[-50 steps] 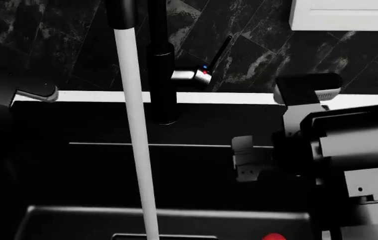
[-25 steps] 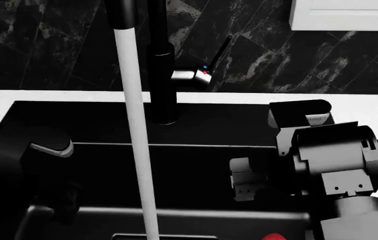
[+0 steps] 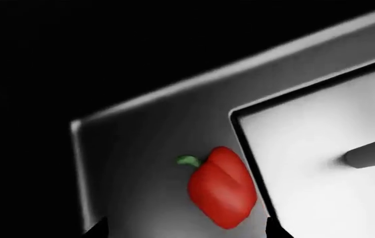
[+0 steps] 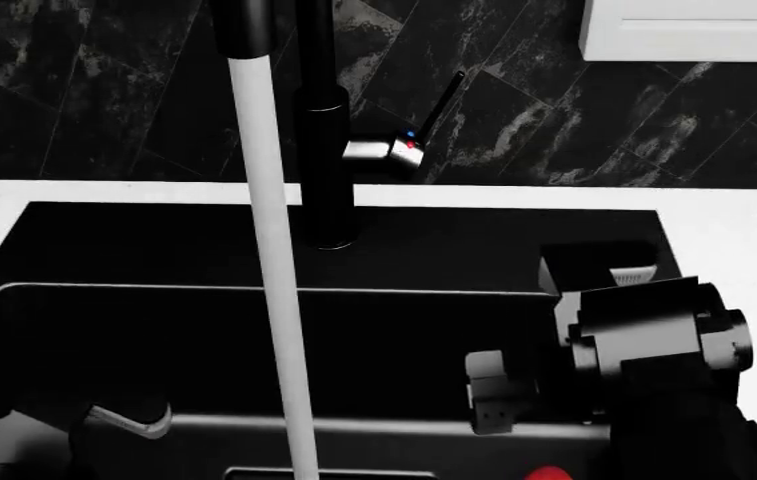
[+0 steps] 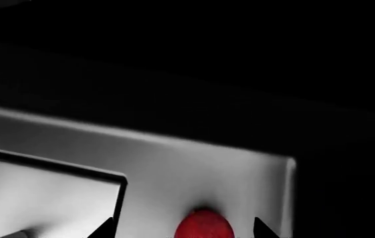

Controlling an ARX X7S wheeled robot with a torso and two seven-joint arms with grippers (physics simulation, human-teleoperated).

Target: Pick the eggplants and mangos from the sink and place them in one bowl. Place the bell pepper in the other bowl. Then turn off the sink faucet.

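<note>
The red bell pepper (image 3: pixel 222 193) with its green stem lies on the floor of the black sink (image 4: pixel 392 250), beside the square drain plate (image 3: pixel 326 168). My left gripper (image 3: pixel 186 234) is open just short of the pepper, nothing between its fingertips. My right gripper (image 5: pixel 184 234) is open too, and a red rounded top (image 5: pixel 204 225) shows ahead between its tips; I cannot tell which fruit it is. The black sink faucet (image 4: pixel 325 150) stands at the back rim, a white water stream (image 4: pixel 275 330) running down. Eggplants, mangos and both bowls are out of view.
A red sliver (image 4: pixel 548 473) shows at the head view's lower edge. My right arm (image 4: pixel 645 340) hangs over the basin's right side, the left arm (image 4: pixel 118 420) low at its left. White counter (image 4: pixel 738 230) surrounds the sink, with a dark tiled wall behind.
Both arms have dropped from the sink's back rim down into the basin. The left one moved furthest, from the back left corner to the front left.
</note>
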